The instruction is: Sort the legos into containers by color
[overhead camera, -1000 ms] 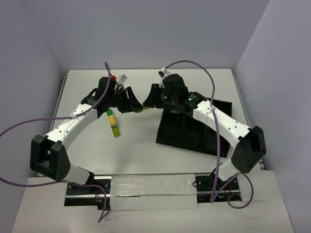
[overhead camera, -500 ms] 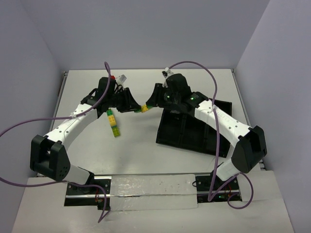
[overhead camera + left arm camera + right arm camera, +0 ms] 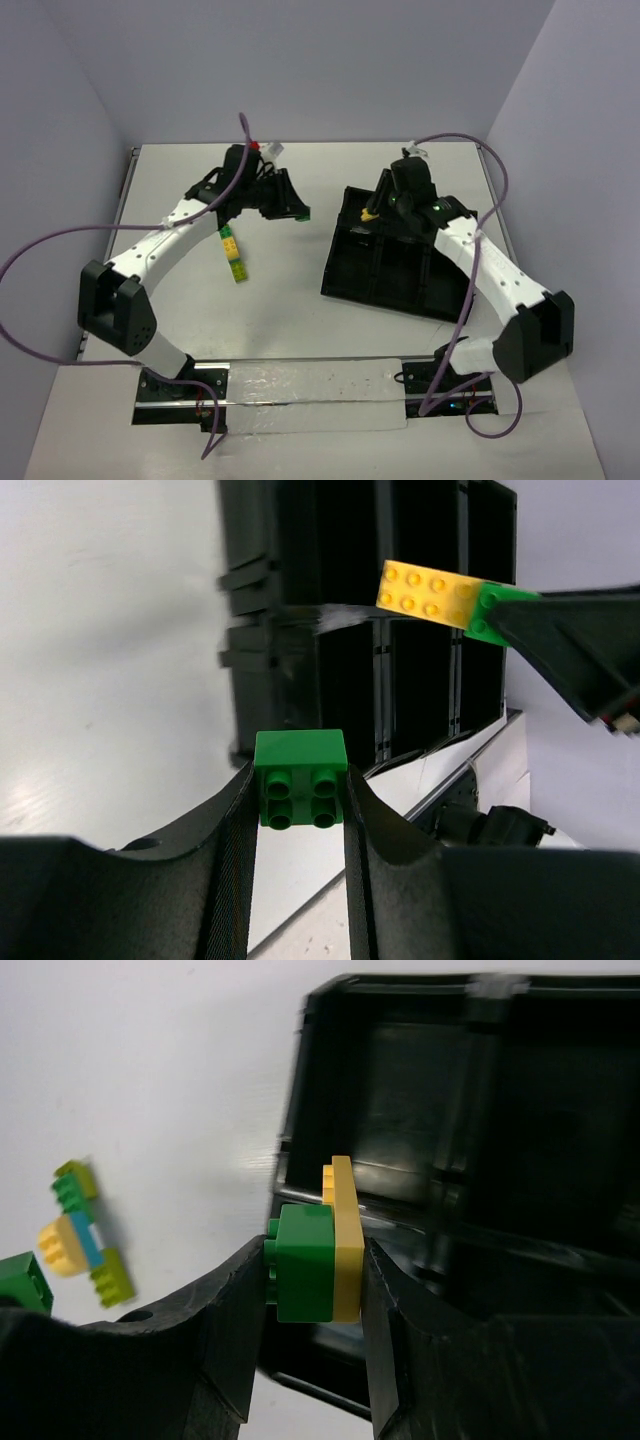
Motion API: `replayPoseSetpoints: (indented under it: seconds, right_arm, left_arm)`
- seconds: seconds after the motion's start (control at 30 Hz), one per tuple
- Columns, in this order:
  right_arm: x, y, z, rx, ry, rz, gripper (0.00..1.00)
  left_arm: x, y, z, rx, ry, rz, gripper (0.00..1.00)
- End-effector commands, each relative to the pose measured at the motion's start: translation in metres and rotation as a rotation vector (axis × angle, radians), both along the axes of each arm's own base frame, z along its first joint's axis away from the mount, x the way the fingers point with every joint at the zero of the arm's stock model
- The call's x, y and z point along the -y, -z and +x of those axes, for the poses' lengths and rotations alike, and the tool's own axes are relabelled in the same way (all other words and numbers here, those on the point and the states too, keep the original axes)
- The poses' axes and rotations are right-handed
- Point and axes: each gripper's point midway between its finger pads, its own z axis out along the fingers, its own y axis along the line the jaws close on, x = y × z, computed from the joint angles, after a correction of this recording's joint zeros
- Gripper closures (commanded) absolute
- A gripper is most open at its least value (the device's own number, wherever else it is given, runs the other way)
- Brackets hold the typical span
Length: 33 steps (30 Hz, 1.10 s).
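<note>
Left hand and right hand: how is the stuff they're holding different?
The left hand holds one green brick; the right hand holds a yellow-and-green pair stuck together. The left hand is over the white table, the right hand over the black tray. Both hands are shut on Lego.
</note>
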Motion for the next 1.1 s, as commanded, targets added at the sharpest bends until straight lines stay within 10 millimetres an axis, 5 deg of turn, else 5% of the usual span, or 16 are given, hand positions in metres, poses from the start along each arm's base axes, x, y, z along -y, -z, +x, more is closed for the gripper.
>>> replayPoseSetpoints:
  seconds: [0.0, 0.2, 0.4, 0.47, 0.63, 0.8, 1.03, 1.07]
  right_arm:
    - [0.069, -0.031, -0.021, 0.119, 0.217, -0.12, 0.99]
    - [0.116, -0.036, -0.056, 0.17, 0.328, -0.155, 0.98]
    - [0.123, -0.044, -0.078, 0.192, 0.319, -0.142, 0.97]
    - [0.123, -0.044, -0.081, 0.192, 0.311, -0.137, 0.97]
    - [0.116, -0.044, -0.081, 0.189, 0.273, -0.123, 0.97]
    - [0.085, -0.053, -0.076, 0.206, 0.114, -0.047, 0.96]
    - [0.019, -0.091, -0.081, 0.319, -0.208, 0.19, 0.96]
    - [0.004, -0.093, -0.088, 0.313, -0.289, 0.246, 0.96]
  left_arm:
    - [0.053, -0.004, 0.001, 0.031, 0.072, 0.023, 1.0]
    - [0.113, 0.032, -0.015, 0.002, 0.18, 0.106, 1.0]
    - [0.128, 0.065, -0.007, -0.019, 0.162, 0.198, 0.92]
    - [0.13, 0.07, -0.006, -0.024, 0.162, 0.21, 0.8]
    - [0.133, 0.07, -0.01, -0.026, 0.177, 0.233, 0.22]
    - [0.124, 0.035, -0.014, 0.029, 0.194, 0.232, 0.15]
    - [0.083, -0.043, -0.014, 0.09, 0.207, -0.023, 0.28]
    - [0.074, -0.067, -0.01, 0.143, 0.204, -0.109, 0.28]
